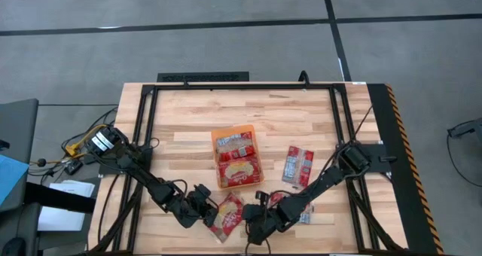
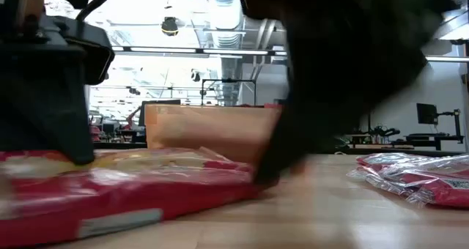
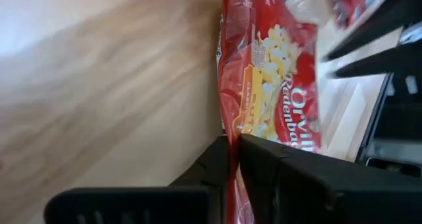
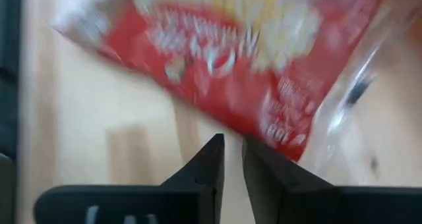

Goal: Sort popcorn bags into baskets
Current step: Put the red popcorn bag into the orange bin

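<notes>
Pinched thinly at its edge by the left end effector [image 3: 234,148], the popcorn bag [image 3: 273,85] lying on the counter [image 1: 188,120] near the orange basket [image 1: 236,157] could slip free, while the right end effector [image 4: 233,151] hovers narrowly parted, holding nothing.

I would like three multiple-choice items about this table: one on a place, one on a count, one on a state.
1. The low orange rectangular plastic basket stands: A) mid-table B) at the table's left edge C) on the floor.
2. Flat red popcorn packets inside it: A) none B) two C) five.
3. The left gripper has its jaws: A) wide open B) shut on a red packet's edge C) hidden.
Key: 1A, the high view shows it central; 2B, two lie side by side; 3B, the left wrist view shows the edge pinched.
</notes>
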`<state>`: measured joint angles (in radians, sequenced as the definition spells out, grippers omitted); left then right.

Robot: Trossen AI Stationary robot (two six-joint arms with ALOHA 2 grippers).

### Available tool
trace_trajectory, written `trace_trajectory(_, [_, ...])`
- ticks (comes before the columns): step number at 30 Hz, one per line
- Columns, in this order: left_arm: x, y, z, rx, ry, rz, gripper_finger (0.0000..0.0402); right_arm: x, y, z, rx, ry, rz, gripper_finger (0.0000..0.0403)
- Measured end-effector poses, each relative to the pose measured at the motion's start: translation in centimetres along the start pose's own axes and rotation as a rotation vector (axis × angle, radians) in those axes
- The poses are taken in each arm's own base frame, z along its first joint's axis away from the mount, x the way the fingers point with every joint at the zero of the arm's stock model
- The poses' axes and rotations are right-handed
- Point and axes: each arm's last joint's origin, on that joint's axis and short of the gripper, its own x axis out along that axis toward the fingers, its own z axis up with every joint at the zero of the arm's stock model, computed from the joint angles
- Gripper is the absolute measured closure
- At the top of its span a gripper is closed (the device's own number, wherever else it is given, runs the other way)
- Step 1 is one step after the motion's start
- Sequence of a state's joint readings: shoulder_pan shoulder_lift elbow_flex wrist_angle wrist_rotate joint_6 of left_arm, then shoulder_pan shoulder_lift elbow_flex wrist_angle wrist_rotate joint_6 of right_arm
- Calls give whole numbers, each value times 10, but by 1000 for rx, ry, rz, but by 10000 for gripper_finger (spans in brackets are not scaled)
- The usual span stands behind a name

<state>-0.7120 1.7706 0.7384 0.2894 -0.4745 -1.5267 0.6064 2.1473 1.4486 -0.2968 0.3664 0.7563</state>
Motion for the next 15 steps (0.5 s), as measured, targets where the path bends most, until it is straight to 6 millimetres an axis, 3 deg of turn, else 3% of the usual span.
trace_trajectory(7, [0,-4,-1,3,67,-39,297,17,-2,-5,8,18,4,336])
trace_trajectory(15, [0,-4,-1,-60,62,-43,189,25,-12,9,20,-12,36,337])
